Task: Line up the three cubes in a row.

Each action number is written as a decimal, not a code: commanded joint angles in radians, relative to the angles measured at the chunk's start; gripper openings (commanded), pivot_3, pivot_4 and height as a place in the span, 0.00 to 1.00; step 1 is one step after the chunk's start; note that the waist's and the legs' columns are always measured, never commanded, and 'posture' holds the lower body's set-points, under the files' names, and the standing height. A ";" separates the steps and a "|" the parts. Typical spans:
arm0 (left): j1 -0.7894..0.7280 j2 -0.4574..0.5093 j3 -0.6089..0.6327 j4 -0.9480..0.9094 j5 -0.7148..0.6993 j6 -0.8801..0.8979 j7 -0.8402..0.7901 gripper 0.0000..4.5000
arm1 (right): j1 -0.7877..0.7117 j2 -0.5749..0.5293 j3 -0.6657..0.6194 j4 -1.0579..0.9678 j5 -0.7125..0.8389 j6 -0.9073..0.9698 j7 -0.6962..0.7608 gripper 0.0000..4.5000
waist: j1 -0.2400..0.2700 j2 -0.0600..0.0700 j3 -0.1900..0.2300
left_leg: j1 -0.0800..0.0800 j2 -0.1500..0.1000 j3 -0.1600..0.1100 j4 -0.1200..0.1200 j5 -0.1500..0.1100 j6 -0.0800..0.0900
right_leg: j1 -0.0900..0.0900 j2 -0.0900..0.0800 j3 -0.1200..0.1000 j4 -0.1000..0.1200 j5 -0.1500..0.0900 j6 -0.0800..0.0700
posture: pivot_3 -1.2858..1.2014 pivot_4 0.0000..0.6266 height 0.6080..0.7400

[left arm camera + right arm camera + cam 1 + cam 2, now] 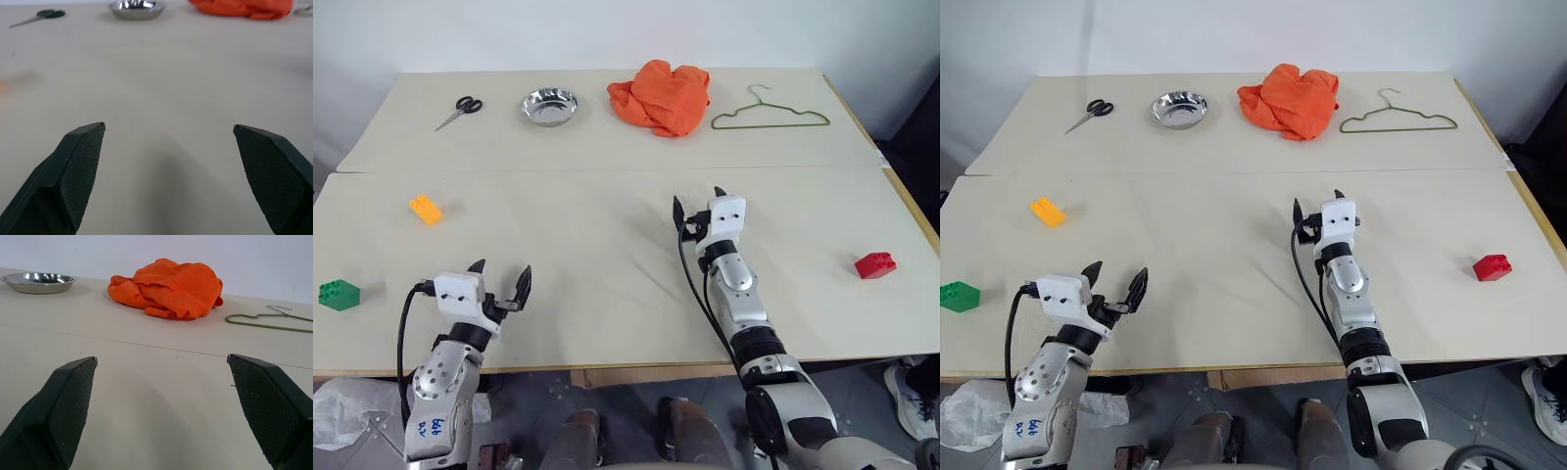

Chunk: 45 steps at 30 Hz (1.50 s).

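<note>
The three cubes lie far apart on the beige table. The orange-yellow cube (426, 209) sits at the left, the green cube (338, 294) near the left edge, and the red cube (875, 264) far to the right. My left gripper (500, 275) hovers open near the front edge, to the right of the green cube and nearer than the orange-yellow one. My right gripper (698, 200) stands open over the middle of the table, well left of the red cube. Nothing lies between either pair of fingers.
Along the back of the table lie scissors (459, 111), a steel bowl (549, 106), a crumpled orange cloth (663, 95) and a green wire hanger (770, 115). A seam (607, 169) runs across between the two tabletops.
</note>
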 commanded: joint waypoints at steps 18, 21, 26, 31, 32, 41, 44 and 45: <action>-0.566 0.209 -0.276 0.496 -0.077 -0.281 -0.798 0.99 | 0.948 -0.343 -0.410 -1.041 0.355 0.239 0.284 1.00 | 0.040 0.004 0.000 | 0.001 -0.002 0.001 -0.001 -0.002 0.003 | 0.003 0.002 -0.002 -0.005 0.000 0.001 | 0.52 0.24 1.00; -0.617 0.214 -0.325 0.524 -0.073 -0.244 -0.877 0.99 | 1.081 -0.313 -0.531 -0.965 0.366 0.184 0.294 1.00 | 0.046 0.004 0.000 | 0.001 -0.002 0.001 -0.001 -0.002 0.003 | 0.003 0.002 -0.001 -0.005 0.001 0.001 | 0.52 0.24 1.00; -0.612 0.202 -0.348 0.511 -0.066 -0.233 -0.900 0.99 | 1.111 -0.296 -0.607 -0.821 0.391 0.171 0.296 1.00 | 0.041 0.004 0.000 | 0.002 -0.002 0.002 -0.001 -0.002 0.004 | 0.004 0.000 0.001 -0.006 0.001 0.002 | 0.52 0.24 1.00; -0.587 0.205 -0.345 0.487 -0.056 -0.234 -0.886 0.99 | 1.029 -0.311 -0.620 -0.822 0.420 0.195 0.271 1.00 | 0.030 0.005 0.000 | 0.002 0.000 0.002 -0.001 -0.001 0.002 | 0.003 -0.001 0.001 -0.008 0.001 0.002 | 0.52 0.24 1.00; -0.584 0.204 -0.343 0.483 -0.055 -0.234 -0.880 0.99 | 1.010 -0.322 -0.619 -0.823 0.427 0.216 0.267 1.00 | 0.030 0.005 0.000 | 0.002 0.000 0.001 -0.001 -0.001 0.002 | 0.003 -0.001 0.001 -0.008 0.001 0.002 | 0.52 0.24 1.00; -0.472 0.235 -0.300 0.320 -0.080 -0.149 -0.832 0.99 | 0.662 -0.609 -0.525 -0.479 0.349 0.509 0.283 1.00 | 0.037 0.005 0.000 | 0.001 0.000 0.000 0.000 0.000 0.003 | 0.004 -0.002 -0.001 -0.009 0.001 0.002 | 0.52 0.24 1.00; -0.449 0.234 -0.300 0.290 -0.079 -0.138 -0.821 0.99 | 0.568 -0.623 -0.500 -0.353 0.333 0.501 0.293 1.00 | 0.049 0.005 0.000 | 0.000 0.000 0.000 0.000 0.000 0.002 | 0.004 -0.002 -0.001 -0.008 0.001 0.001 | 0.52 0.24 1.00; -0.446 0.233 -0.301 0.283 -0.078 -0.136 -0.818 0.99 | 0.540 -0.625 -0.493 -0.320 0.334 0.502 0.300 1.00 | 0.050 0.005 0.000 | 0.000 0.000 0.000 0.001 0.000 0.002 | 0.004 -0.002 -0.001 -0.008 0.001 0.002 | 0.52 0.24 1.00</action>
